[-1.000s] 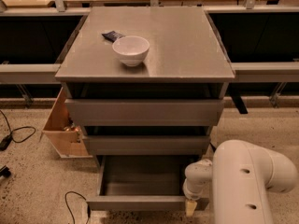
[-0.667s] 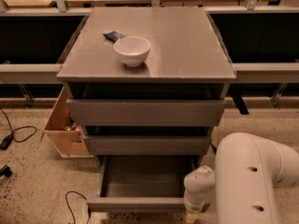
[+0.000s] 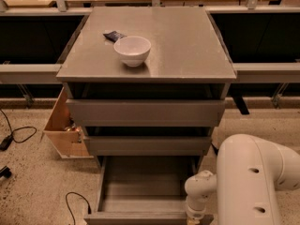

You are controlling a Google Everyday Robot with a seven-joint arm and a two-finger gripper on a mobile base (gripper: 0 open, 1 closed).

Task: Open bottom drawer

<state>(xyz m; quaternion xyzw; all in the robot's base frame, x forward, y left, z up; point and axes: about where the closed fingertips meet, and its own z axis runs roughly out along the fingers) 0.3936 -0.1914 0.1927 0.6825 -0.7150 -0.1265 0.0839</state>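
The flat, handleless grey bottom drawer (image 3: 140, 189) is found drawn well out beneath the two taller grey drawer fronts (image 3: 145, 112), its shallow tray laid bare. The white arm's gripper (image 3: 193, 216) is set at the right end of the drawer's front edge, at the lower border of the view; its state cannot be told. Any further pull is best kept straight and level, so that the tray is not skewed from that off-centre point, and eased before the stop.

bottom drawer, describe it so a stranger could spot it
Find the grey cabinet with the white bowl on top. The bottom drawer is its lowest of three. Only it is pulled far out, the gripper at its front right corner.
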